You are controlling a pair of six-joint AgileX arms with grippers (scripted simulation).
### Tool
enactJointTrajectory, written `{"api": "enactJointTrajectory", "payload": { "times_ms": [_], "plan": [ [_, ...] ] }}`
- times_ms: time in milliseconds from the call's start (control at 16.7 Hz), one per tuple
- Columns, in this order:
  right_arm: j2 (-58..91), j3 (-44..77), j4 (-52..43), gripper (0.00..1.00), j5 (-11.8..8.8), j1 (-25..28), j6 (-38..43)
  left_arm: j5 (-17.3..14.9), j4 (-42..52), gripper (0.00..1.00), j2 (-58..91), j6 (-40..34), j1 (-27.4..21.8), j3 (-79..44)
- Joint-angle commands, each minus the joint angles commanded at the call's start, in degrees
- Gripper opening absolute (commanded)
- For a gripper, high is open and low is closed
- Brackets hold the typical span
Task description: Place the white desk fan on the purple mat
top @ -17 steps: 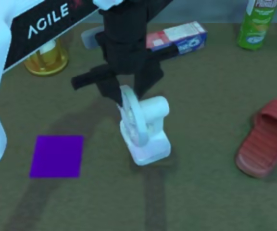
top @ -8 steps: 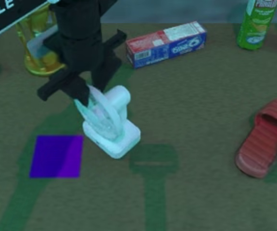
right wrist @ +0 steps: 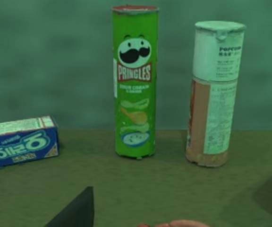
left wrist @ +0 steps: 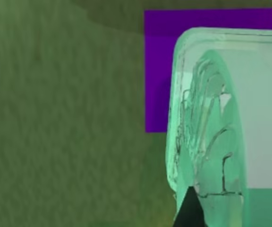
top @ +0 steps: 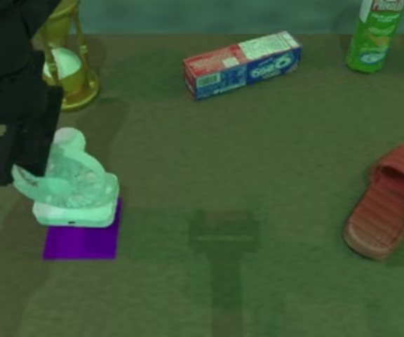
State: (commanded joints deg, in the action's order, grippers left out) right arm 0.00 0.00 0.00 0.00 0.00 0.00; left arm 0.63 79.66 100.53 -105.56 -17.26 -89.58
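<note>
The white desk fan (top: 72, 186) hangs tilted over the far part of the purple mat (top: 83, 244) at the table's left, and its base hides the mat's far edge. My left gripper (top: 32, 163) is shut on the fan's round grilled head from the left. In the left wrist view the fan (left wrist: 221, 118) fills the right side, one dark fingertip (left wrist: 189, 213) presses on its grille, and the mat (left wrist: 158, 71) lies beyond it. Whether the base touches the mat I cannot tell. My right arm is out of the top view; its wrist view shows one dark fingertip (right wrist: 79, 210) with nothing beside it.
A gold hourglass (top: 65, 67) stands just behind the fan. A toothpaste box (top: 243, 63) lies at the back middle. A green Pringles can (top: 374, 35) stands at the back right, a popcorn can (right wrist: 216, 92) beside it. A red slipper (top: 391, 200) lies at the right edge.
My left gripper has carried the fan leftward from the table's middle to above the purple mat. The fan now covers the mat's far edge.
</note>
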Motion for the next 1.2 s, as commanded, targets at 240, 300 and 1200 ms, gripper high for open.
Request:
{"api": "enactJointTrajectory", "payload": {
  "times_ms": [240, 300, 1200],
  "plan": [
    [0.0, 0.0, 0.0, 1.0, 0.0, 0.0, 0.0, 0.05, -0.53, 0.0, -1.73, -2.39, 1.47, 2.25],
    [0.0, 0.0, 0.0, 1.0, 0.0, 0.0, 0.0, 0.05, -0.53, 0.0, -1.73, -2.39, 1.47, 2.25],
    [0.0, 0.0, 0.0, 1.0, 0.0, 0.0, 0.0, 0.05, -8.26, 0.3, -0.77, -2.39, 1.45, 9.03]
  ]
}}
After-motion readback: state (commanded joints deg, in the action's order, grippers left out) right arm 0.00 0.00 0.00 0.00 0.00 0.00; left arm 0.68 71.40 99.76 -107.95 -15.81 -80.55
